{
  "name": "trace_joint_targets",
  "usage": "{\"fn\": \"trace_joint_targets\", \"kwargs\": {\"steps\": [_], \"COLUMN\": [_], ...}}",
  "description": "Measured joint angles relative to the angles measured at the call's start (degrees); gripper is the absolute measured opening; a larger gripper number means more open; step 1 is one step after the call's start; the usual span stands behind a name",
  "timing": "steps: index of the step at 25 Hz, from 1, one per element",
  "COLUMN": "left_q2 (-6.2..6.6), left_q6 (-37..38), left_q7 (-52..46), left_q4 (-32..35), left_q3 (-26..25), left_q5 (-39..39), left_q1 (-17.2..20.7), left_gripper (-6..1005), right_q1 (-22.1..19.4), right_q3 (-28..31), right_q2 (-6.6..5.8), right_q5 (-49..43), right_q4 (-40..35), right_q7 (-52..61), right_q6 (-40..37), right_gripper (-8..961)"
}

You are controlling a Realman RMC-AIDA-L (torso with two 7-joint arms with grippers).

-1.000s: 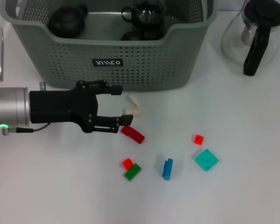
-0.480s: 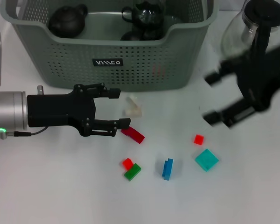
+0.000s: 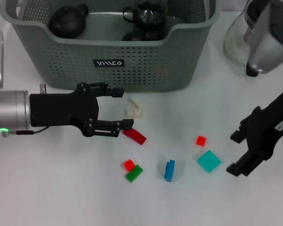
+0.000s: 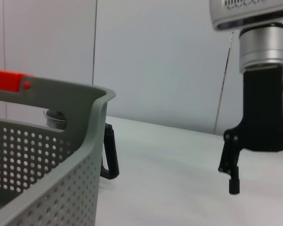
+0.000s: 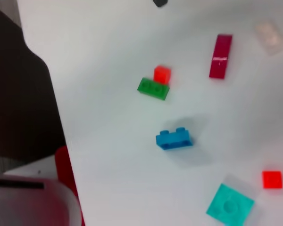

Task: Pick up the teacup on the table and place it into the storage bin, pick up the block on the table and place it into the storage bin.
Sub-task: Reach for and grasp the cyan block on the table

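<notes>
The grey-green storage bin [image 3: 132,59] stands at the back, and dark tea vessels [image 3: 68,20] lie inside it. No teacup shows on the table. Several blocks lie in front: a pale clear block [image 3: 133,107], dark red [image 3: 134,136], small red [image 3: 129,165], green [image 3: 134,173], blue [image 3: 169,170], teal [image 3: 209,161] and another red [image 3: 201,140]. My left gripper [image 3: 121,108] is open and well above the table, its fingertips short of the clear block. My right gripper [image 3: 236,153] is open, just right of the teal block. The right wrist view looks down on the blue block [image 5: 174,139].
A glass coffee pot [image 3: 254,37] with a black handle stands at the back right, beside the bin. In the left wrist view the bin's wall [image 4: 61,155] fills the near side. Bare white table lies in front of the blocks.
My right arm swung into view from the right and came down toward the table beside the teal block. My left gripper has hardly moved, and the blocks lie where they were.
</notes>
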Motion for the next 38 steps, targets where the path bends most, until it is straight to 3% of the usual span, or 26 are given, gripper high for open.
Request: {"fn": "trace_joint_targets", "kwargs": {"steps": [7, 12, 27, 38], "left_q2": [-0.43, -0.62, -0.62, -0.52], "left_q6": [-0.5, -0.5, -0.6, -0.1], "left_q7": [0.2, 0.2, 2.6, 2.7], "left_q4": [0.0, 0.0, -1.5, -1.5], "left_q3": [0.0, -0.1, -1.4, -1.6], "left_q5": [0.1, 0.0, -0.1, -0.1], "left_q1": [-0.1, 0.1, -0.2, -0.3], "left_gripper": [841, 841, 841, 841], "right_q1": [5.1, 7.4, 10.0, 9.9], "right_q3": [-8.9, -12.0, -21.2, -24.2], "right_q2": [0.09, 0.31, 0.67, 0.67], "right_q5": [-3.0, -2.9, 1.3, 1.9], "right_q4": [10.4, 14.6, 18.3, 19.9], "right_q7": [2.8, 5.0, 14.7, 17.0], "right_q6": [6.5, 10.7, 17.9, 21.6], "right_gripper": [912, 906, 892, 882]}}
